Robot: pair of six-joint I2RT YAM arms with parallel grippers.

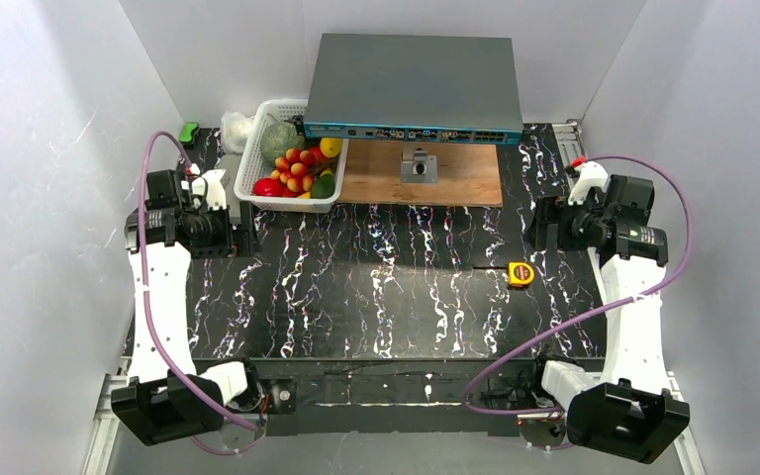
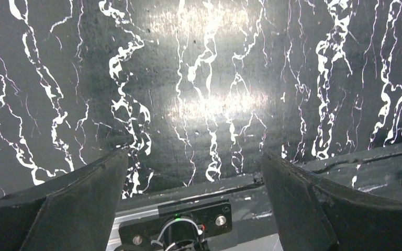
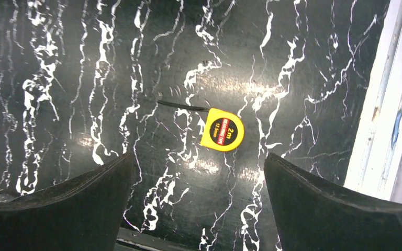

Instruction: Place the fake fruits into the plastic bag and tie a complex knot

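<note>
The fake fruits [image 1: 300,168] lie in a white lattice basket [image 1: 253,161] at the back left: a red-orange ball cluster, red, yellow and green pieces, and a pale green round one. A crumpled pale plastic lump [image 1: 237,128], possibly the plastic bag, lies behind the basket's left corner; its print cannot be made out. My left gripper [image 1: 242,240] [image 2: 194,156] is open and empty, just in front of the basket, over bare table. My right gripper [image 1: 544,224] [image 3: 199,157] is open and empty at the right side. No fruit or bag shows in either wrist view.
A yellow tape measure [image 1: 521,274] [image 3: 222,129] lies on the black marbled table [image 1: 376,287] near my right gripper. A grey network switch [image 1: 411,87] sits at the back over a wooden board [image 1: 465,176] with a small metal part [image 1: 419,165]. White walls enclose three sides.
</note>
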